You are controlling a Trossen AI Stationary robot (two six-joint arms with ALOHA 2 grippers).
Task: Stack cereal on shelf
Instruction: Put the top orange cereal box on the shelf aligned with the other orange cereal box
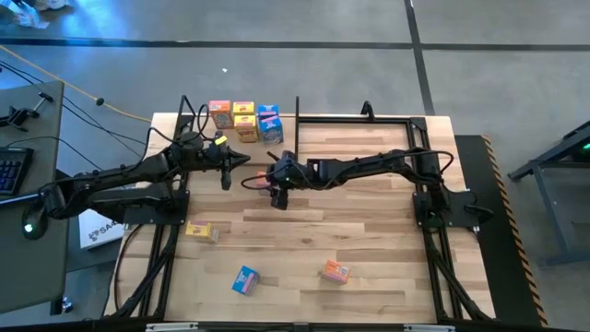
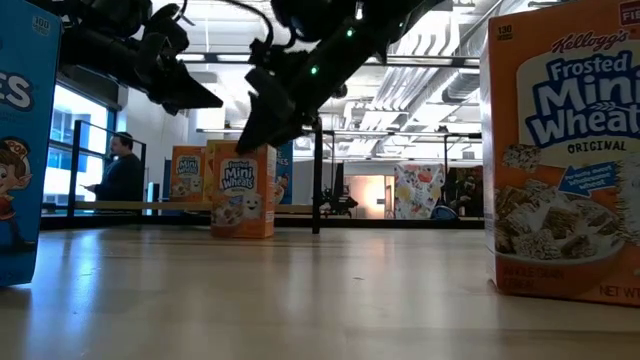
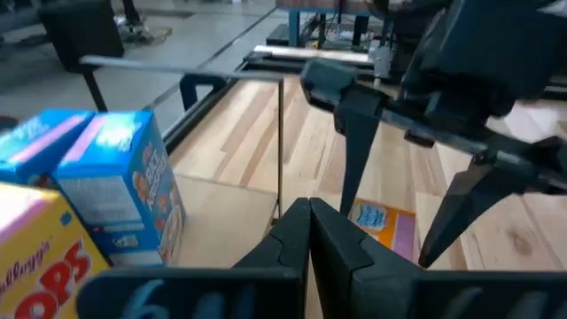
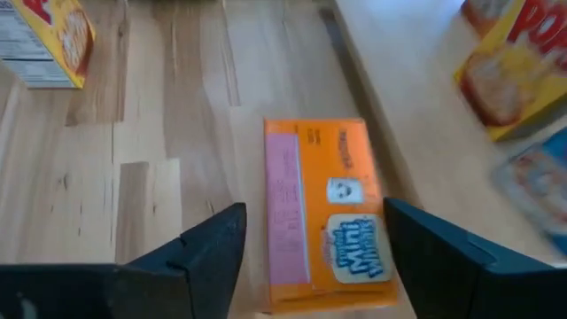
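Note:
An orange-pink cereal box [image 4: 328, 213] rests on the striped tabletop, just in front of the shelf. In the low view the box [image 2: 243, 190] stands upright, its printed front facing the near edge. My right gripper [image 4: 314, 244] is open and hovers right above it [image 1: 277, 183], one finger on each side, touching nothing. My left gripper [image 3: 310, 235] is shut and empty, a little to the left [image 1: 241, 159], in front of the shelf [image 1: 198, 118]. On the shelf stand one orange-pink box [image 1: 219, 112], two yellow boxes [image 1: 244, 120] and two blue boxes [image 1: 269, 122].
Three more boxes sit on the near half of the table: a yellow one [image 1: 203, 231], a blue one [image 1: 245, 279] and an orange one [image 1: 336, 271]. A black shelf post [image 1: 297, 115] rises close behind my right gripper. A person [image 2: 122, 168] stands beyond the far edge.

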